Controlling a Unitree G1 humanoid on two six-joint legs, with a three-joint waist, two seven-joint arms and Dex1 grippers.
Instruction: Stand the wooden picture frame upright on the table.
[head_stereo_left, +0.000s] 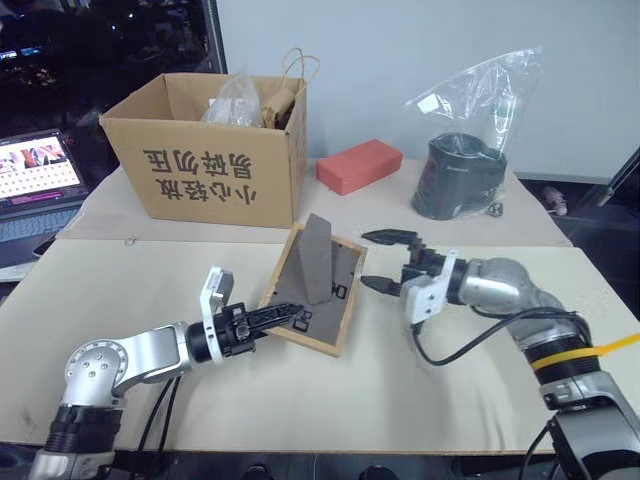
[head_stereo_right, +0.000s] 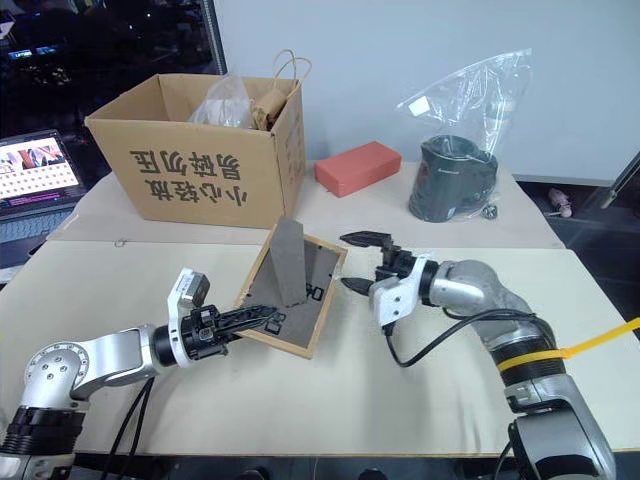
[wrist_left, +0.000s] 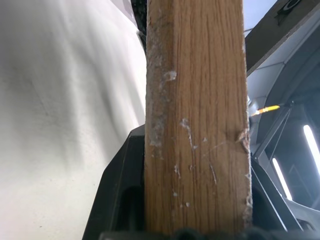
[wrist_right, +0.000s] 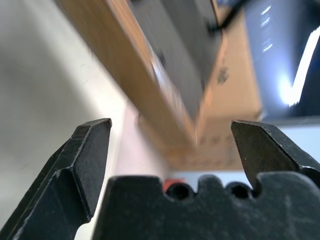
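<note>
Between both arms, left fingers (head_stereo_left: 285, 315) pinch the tilted wooden picture frame (head_stereo_left: 345, 290); right fingers (head_stereo_left: 385, 260) wide, empty.

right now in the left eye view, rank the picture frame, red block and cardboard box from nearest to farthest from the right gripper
1. The wooden picture frame, just to the left of the open right gripper, back side up, its near corner held by the left gripper.
2. The red block, farther back on the table.
3. The cardboard box, back left.
</note>
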